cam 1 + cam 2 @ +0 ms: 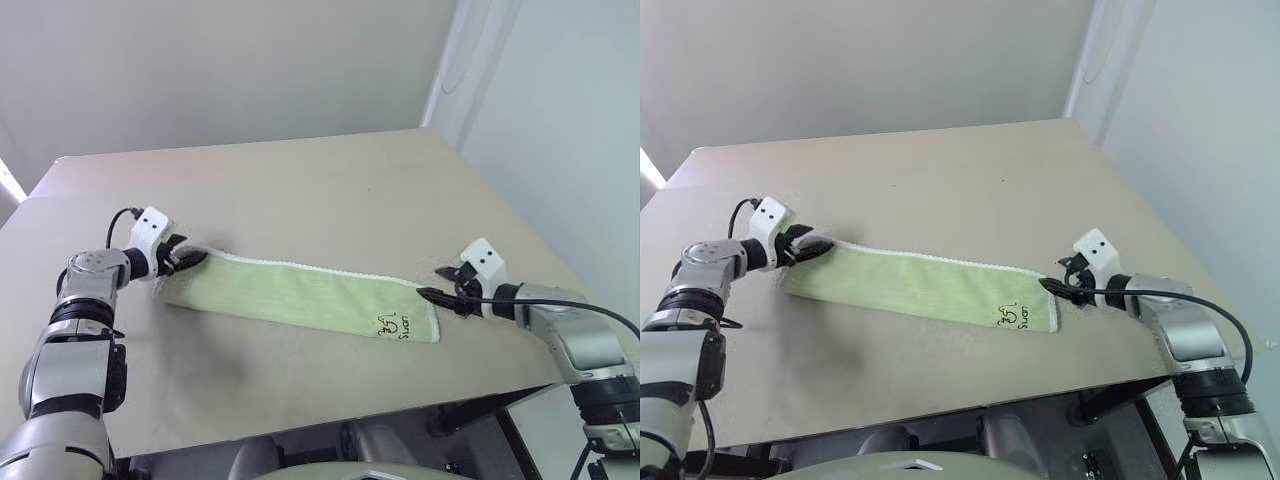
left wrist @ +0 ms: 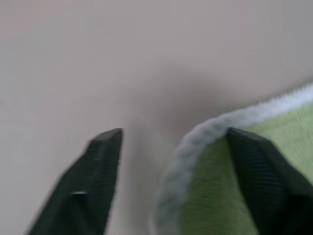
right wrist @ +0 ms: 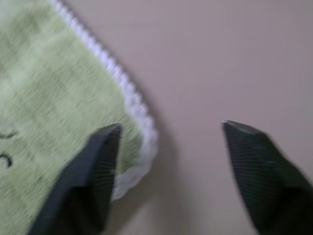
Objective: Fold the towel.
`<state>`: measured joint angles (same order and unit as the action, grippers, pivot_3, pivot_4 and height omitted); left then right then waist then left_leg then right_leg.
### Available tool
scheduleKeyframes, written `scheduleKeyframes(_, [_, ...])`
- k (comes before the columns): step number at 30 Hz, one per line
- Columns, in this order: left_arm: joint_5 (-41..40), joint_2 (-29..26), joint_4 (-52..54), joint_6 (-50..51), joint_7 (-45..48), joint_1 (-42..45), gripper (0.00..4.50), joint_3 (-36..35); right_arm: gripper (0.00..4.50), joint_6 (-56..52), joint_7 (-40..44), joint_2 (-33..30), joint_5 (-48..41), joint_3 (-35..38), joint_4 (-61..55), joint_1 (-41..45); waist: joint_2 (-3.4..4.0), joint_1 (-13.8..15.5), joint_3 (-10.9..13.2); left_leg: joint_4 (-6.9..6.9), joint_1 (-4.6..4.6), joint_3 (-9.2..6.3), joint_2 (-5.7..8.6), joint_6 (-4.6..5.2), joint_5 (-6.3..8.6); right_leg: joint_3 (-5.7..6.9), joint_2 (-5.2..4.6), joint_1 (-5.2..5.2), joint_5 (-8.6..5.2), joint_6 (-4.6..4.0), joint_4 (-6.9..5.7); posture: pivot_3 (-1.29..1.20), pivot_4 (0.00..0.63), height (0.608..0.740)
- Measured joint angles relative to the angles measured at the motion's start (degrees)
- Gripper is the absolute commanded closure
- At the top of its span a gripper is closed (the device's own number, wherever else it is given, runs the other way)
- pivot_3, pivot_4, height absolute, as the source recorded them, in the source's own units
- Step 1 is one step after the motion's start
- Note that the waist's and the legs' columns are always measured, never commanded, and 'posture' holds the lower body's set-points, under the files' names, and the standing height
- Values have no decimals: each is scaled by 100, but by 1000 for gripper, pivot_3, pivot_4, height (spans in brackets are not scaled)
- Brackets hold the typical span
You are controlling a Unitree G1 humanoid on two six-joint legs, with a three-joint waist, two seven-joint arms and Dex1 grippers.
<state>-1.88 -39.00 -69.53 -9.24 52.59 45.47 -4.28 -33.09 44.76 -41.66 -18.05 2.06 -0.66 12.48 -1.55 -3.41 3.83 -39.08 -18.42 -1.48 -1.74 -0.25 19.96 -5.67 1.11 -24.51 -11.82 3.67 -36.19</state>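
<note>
step: letting go of the towel (image 1: 300,295), one far corner each
left gripper (image 1: 190,257): spread wide, nothing grabbed
right gripper (image 1: 445,285): same
next: back away from both corners

- One towel (image 1: 300,295) is lying on the table, a light yellow-green strip with white edging.
- One patch of dark handwritten marks (image 1: 393,325) is showing near one corner of it.
- One table (image 1: 330,190) is bearing the cloth.
- Two grippers are reaching in: the left gripper (image 1: 190,258) and the right gripper (image 1: 438,284).
- Two black fingers are showing on each, standing spread apart.
</note>
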Motion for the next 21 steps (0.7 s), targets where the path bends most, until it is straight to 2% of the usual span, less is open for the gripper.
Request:
scheduleKeyframes(3, [-154, 16, 131, 12, -19, 6, 0, -191, 12, -613, -206, 85, -459, 531, -87, 168, 1, -2, 0, 0, -1, 0, 0, 0, 0, 0, 0, -2, 1, -1, 0, 0, 0, 712])
scheduleKeyframes(8, [-710, -176, 1364, 628, 719, -195, 0, -459, 12, -2912, -502, 110, -2201, 1900, -839, 321, 2, 8, -1, 7, -4, -4, -3, 0, 0, 1, 1, -1, 1, -1, -1, 0, 0, 712])
scheduleKeyframes(13, [-1017, -465, 2815, 1371, 1298, -1347, 0, -487, 12, -5498, -1356, 930, -3929, 3549, -903, 358, 17, -68, -3, 10, 1, -2, -7, 0, 0, -2, 3, -1, 0, -2, -5, 0, 0, 712])
scheduleKeyframes(18, [-1273, -532, 3987, 2045, 1645, -2137, 0, -439, 12, -5894, -2579, 1203, -6007, 3854, -893, -567, 14, -27, -4, 5, 1, -13, -7, 0, 0, 1, 4, 2, -4, -5, 0, 0, 0, 712])
scheduleKeyframes(21, [-1313, -527, 4327, 2033, 1594, -2168, 0, -437, 12, -5306, -3654, 988, -7713, 3246, -892, -1488, 19, -55, -3, 6, 0, -8, -5, 0, 0, -9, 4, 12, -4, -3, 8, 0, 0, 712])
